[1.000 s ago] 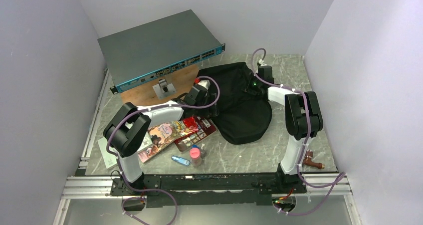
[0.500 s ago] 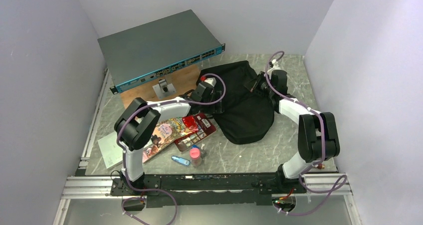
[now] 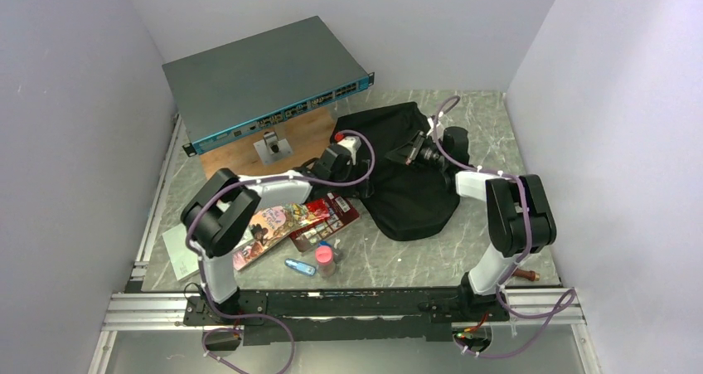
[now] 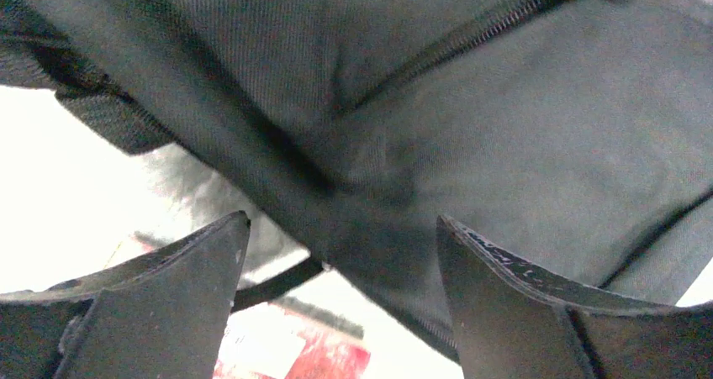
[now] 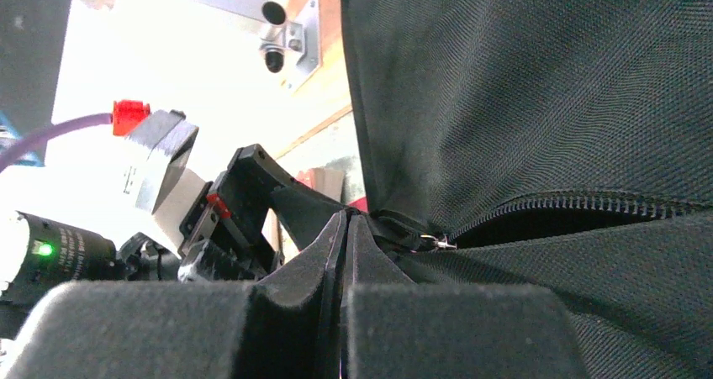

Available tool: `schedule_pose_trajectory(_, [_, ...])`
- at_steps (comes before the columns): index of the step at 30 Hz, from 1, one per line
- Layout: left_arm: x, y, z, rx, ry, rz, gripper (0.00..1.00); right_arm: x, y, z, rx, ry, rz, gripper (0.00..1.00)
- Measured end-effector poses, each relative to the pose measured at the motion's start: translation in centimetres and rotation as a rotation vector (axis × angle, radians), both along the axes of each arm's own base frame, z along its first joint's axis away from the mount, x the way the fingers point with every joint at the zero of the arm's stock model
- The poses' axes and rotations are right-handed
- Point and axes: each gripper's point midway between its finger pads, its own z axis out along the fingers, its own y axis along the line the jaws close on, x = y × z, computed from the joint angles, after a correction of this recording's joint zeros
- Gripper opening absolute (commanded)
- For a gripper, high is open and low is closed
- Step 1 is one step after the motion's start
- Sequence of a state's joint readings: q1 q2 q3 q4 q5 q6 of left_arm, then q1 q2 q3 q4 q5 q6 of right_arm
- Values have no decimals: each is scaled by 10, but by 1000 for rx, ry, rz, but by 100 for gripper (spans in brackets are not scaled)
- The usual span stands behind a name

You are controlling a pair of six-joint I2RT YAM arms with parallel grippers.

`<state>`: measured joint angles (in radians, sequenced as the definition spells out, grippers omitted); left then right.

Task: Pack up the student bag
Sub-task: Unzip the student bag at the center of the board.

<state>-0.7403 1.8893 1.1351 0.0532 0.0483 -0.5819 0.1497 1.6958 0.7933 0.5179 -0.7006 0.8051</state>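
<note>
Right gripper [image 5: 346, 219] is over the right part of the backpack [image 3: 410, 200]; its fingers are together at the zip [image 5: 555, 204] end. Left gripper [image 4: 340, 219], fingers apart, faces the fabric: opening likely begins.

No legible text anywhere. Picture book [image 3: 273, 225] cover, left of the red packet [image 3: 330, 214]: lettering too small. Switch box [image 3: 265, 80] front panel: markings blurred.

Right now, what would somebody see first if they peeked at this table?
A big black backpack lies in the middle with both arms at it: the left gripper open around a fold, the right gripper shut at its zipper. Behind it on the left, a flat grey network switch sits tilted on a wooden box.
</note>
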Motion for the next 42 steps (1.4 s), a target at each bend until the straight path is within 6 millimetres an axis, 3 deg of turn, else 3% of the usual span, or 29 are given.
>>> schedule_pose_trajectory(6, [-14,16,29,-37,-75,-25,92,3,-13,7,41,9,-14,0])
schedule_pose_trajectory(9, [-8,16,43,-74,-96,-6,58,4,-18,7,42,10,-24,0])
schedule_pose_trajectory(13, [9,11,35,-56,-71,18,51,5,-27,7,39,15,-37,0])
schedule_pose_trajectory(17, [40,-19,24,-20,-60,11,45,5,-40,11,10,4,-61,0])
schedule_pose_trajectory(19, [46,-32,17,-20,-56,0,41,6,-44,12,-19,-7,-80,0])
schedule_pose_trajectory(22, [45,-41,12,-37,-58,-9,36,5,-30,8,-73,-20,-68,0])
schedule_pose_trajectory(25, [45,-39,9,-28,-53,-6,38,-6,6,2,-63,-24,10,0])
schedule_pose_trajectory(27, [42,-35,6,-21,-54,-4,46,-15,10,-5,-32,0,16,0])
schedule_pose_trajectory(31, [20,-18,7,-18,-54,-13,73,-15,-12,-7,10,49,-13,0])
schedule_pose_trajectory(33, [6,-6,14,-15,-57,-18,78,-8,-30,-3,26,45,-48,0])
schedule_pose_trajectory(35, [-3,2,24,-28,-65,-15,77,-2,-46,-1,34,44,-82,0])
schedule_pose_trajectory(38, [0,12,32,-42,-71,10,71,1,-52,-1,31,42,-94,0])
schedule_pose_trajectory(42, [14,19,16,-41,-37,33,52,-2,-49,-2,19,53,-77,0])
